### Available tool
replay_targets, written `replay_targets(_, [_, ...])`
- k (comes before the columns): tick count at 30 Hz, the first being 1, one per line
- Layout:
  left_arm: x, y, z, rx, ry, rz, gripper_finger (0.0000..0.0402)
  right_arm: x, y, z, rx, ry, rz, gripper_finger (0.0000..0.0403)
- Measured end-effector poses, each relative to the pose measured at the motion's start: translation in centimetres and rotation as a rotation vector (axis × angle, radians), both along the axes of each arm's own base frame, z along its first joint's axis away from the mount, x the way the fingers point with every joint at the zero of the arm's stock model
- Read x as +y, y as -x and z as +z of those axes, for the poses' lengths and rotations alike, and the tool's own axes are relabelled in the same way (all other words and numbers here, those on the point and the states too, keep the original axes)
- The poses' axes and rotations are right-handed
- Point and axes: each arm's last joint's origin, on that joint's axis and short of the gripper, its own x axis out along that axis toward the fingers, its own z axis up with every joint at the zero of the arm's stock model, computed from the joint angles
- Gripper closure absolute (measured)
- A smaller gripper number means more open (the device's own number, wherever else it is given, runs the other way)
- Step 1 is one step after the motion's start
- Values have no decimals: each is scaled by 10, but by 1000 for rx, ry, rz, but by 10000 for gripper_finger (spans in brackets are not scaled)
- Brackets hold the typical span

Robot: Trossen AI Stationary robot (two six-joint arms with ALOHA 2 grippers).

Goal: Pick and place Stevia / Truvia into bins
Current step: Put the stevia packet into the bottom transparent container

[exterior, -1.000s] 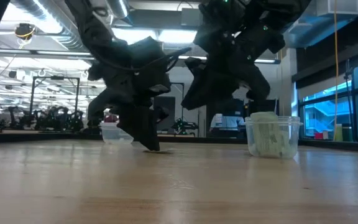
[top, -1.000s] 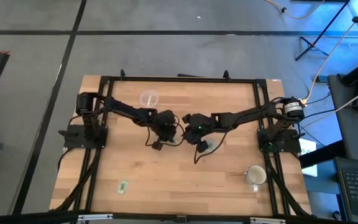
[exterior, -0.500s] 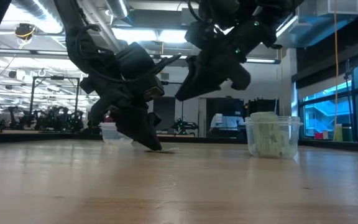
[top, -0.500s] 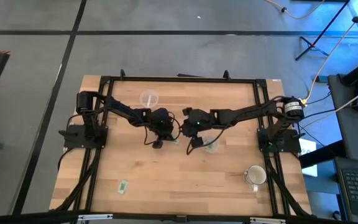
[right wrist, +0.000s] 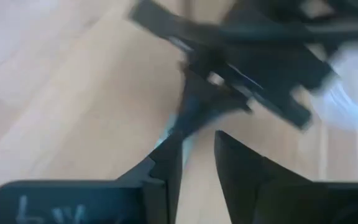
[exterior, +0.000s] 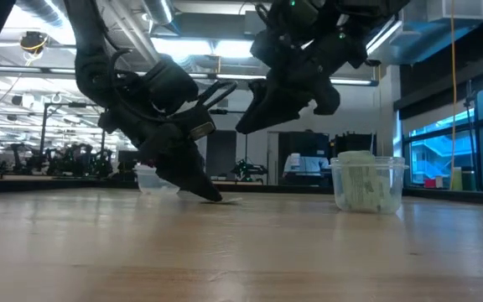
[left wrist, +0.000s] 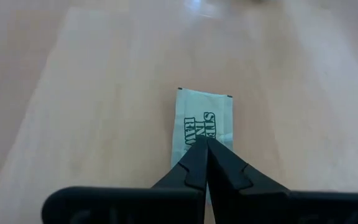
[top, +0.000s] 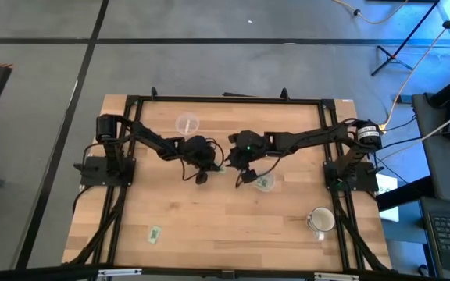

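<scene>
Your table [top: 209,211] carries everything, and taking the high view as a clock face with its middle as the centre, the left arm [top: 151,140] reaches in from 9 o'clock and the right arm [top: 303,140] from 3 o'clock, so the two nearly meet at the centre. The mug [top: 319,221] stands alone out toward 4 o'clock, near the table's corner. One cup [top: 187,123] sits at 10 o'clock, well apart from the grippers; the low view does not let you tell what is in it. The other cup [top: 264,183] is just off centre between 4 and 5 o'clock, beside the right gripper, and the low view shows it stuffed with pale green packets standing on end. Your left gripper [left wrist: 206,142] is down at the wood, its fingers pressed fully together with the tips resting on a packet [left wrist: 204,115] that lies flat; you cannot tell whether the paper is actually pinched. Your right gripper [right wrist: 194,143] hangs above the table just at 3 o'clock of the left one, its fingers a narrow gap apart and gripping nothing you can see. A stray packet [top: 155,232] lies flat at 7 o'clock, far from both arms.
</scene>
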Motion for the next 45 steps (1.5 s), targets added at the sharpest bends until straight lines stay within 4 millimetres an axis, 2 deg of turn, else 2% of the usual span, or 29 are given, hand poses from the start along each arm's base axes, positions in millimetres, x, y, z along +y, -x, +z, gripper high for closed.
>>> replay_targets(6, [-1,1,-1,2,-25,111,400,-34,7,-3,42,-159,-220,271])
replay_targets(12, [-1,0,0,-29,-38,152,400,-62,16,-4,83,-531,-460,261])
replay_targets(14, [-1,0,0,-31,-49,164,400,-68,17,-3,78,-596,-522,261])
replay_targets(24, [3,-1,1,-45,-122,257,400,-71,18,-5,106,-724,-651,261])
replay_targets(35, [4,-3,4,-84,-125,257,400,-73,11,-45,215,-826,-793,261])
replay_targets(45, [4,-4,4,-87,-133,264,399,-75,8,-47,183,-846,-841,261])
